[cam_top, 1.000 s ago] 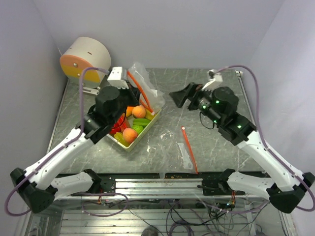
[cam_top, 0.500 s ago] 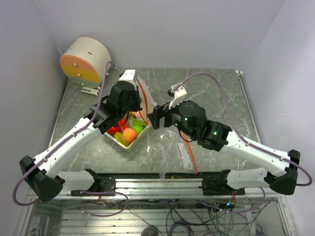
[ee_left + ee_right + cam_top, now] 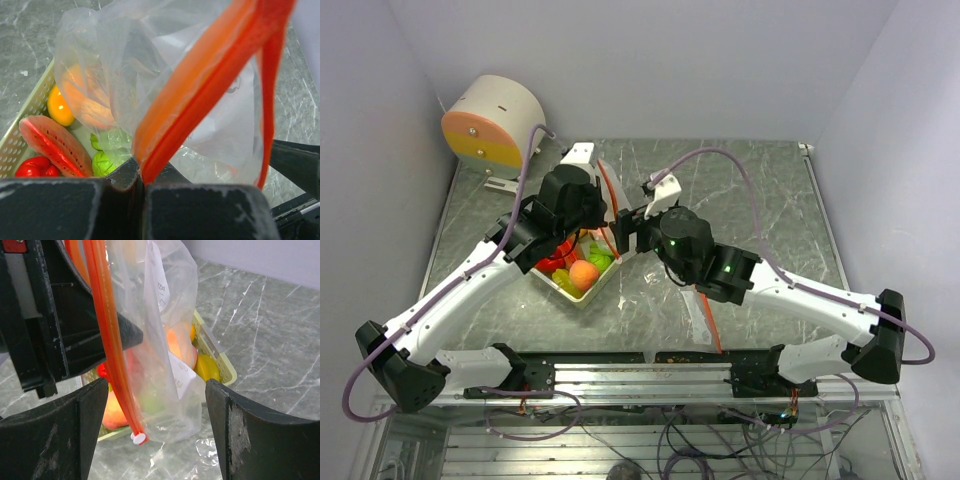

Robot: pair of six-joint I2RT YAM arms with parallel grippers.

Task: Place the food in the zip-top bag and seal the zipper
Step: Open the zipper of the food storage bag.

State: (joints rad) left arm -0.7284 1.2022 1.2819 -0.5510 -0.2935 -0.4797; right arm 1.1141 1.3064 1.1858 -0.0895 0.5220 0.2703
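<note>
Bag hung over the tray, right end effector wide around it
The left end effector is clamped on the orange zipper strip of the clear bag, which hangs over the tray on the tabletop. The food lies in the tray. The right end effector stands wide, one finger on each side of the bag.

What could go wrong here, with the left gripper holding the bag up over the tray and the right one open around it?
The left gripper pinches only the orange zipper strip, so a tug from the right gripper could pull the bag free. Its fingers straddle the hanging film; closing there might clamp both layers and keep the mouth shut. The two grippers are close together above the tray and could bump.
</note>
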